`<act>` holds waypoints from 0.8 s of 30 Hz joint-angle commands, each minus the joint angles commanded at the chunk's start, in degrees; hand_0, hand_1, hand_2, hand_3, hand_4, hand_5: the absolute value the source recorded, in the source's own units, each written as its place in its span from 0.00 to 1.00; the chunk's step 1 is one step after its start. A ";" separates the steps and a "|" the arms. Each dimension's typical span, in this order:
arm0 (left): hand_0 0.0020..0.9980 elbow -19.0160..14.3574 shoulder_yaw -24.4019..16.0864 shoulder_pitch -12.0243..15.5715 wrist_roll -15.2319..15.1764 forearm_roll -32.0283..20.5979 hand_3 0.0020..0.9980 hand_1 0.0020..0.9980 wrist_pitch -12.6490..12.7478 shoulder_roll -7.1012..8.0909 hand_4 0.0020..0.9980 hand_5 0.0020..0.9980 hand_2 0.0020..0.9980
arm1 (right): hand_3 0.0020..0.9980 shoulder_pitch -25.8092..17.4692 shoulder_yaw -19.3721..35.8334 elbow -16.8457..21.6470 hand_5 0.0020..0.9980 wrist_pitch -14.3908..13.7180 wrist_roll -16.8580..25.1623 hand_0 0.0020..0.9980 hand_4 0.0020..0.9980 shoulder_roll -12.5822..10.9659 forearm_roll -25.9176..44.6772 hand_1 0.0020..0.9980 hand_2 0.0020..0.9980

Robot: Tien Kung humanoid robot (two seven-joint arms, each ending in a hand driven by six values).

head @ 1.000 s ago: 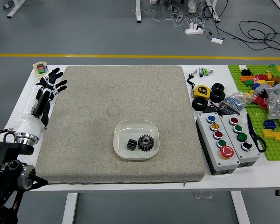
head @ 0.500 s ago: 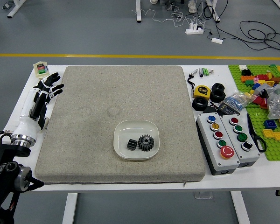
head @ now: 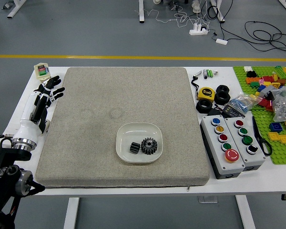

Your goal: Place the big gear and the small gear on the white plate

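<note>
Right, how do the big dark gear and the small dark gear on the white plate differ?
The big dark toothed gear is wider than the small dark ribbed gear. The big gear lies with its round face up; the small gear appears tipped on its side. Both sit on the white rounded-square plate.

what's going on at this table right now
Nothing is being handled. The robot's left hand is empty, fingers spread, at the left edge of the gray mat. The big gear and small gear both lie on the white plate, so the placing looks done. The right arm is out of view.
</note>
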 joint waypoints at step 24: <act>0.80 1.01 1.21 0.71 1.45 0.46 0.84 0.80 -2.87 0.43 0.91 0.96 0.90 | 0.55 -0.66 -0.43 0.00 0.62 -0.05 0.02 0.66 0.76 0.08 0.28 0.68 0.74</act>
